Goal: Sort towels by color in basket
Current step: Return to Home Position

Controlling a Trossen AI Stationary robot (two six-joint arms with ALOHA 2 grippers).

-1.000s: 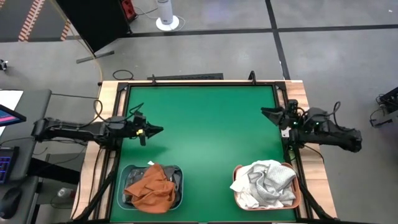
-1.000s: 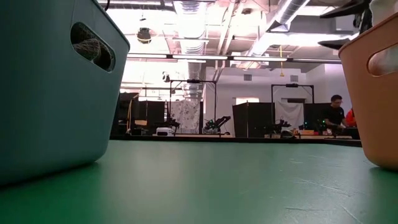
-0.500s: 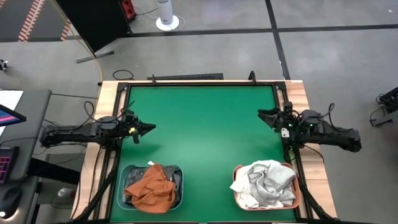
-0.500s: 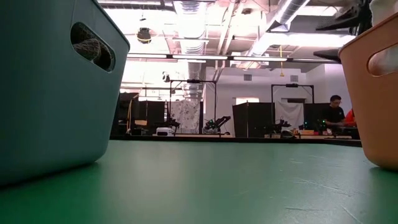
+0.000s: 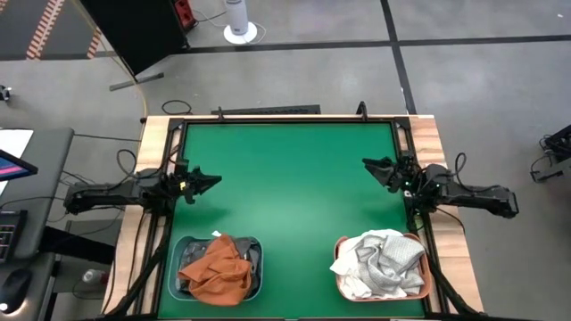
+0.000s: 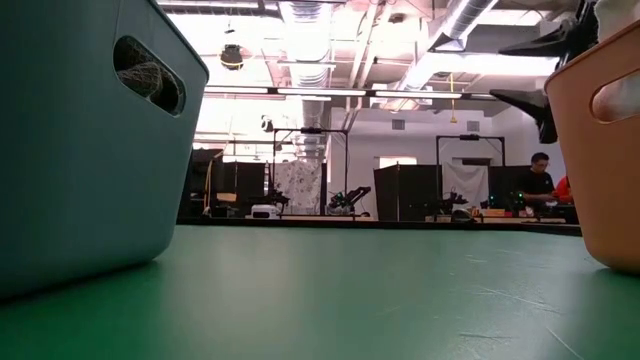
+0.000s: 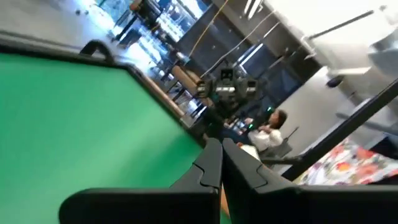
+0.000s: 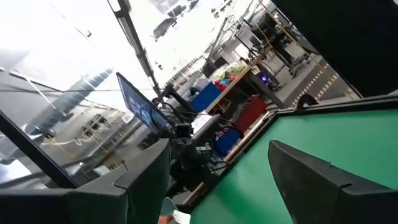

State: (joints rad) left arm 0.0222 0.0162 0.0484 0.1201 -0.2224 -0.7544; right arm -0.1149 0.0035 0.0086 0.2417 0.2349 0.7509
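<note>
The towels lie heaped in two baskets at the table's near edge. A rust orange towel [image 5: 216, 267] lies over a dark grey one [image 5: 253, 257] in the teal basket [image 5: 171, 276] at the near left. White and light grey towels [image 5: 379, 261] fill the orange basket [image 5: 429, 278] at the near right. My left gripper [image 5: 214, 179] is shut and holds nothing, level at the table's left edge. My right gripper [image 5: 368, 167] is open with nothing between its fingers, above the right edge.
The green table top [image 5: 290, 196] lies bare between the arms. In the low view the teal basket [image 6: 80, 150] and the orange basket [image 6: 600, 150] flank the near edge. A person sits in the room beyond the table [image 6: 540, 180].
My left gripper has drawn back toward the table's left edge, still shut. My right gripper has sunk lower over the right edge and its fingers have come down into the low view, still open. The towels and baskets have not moved.
</note>
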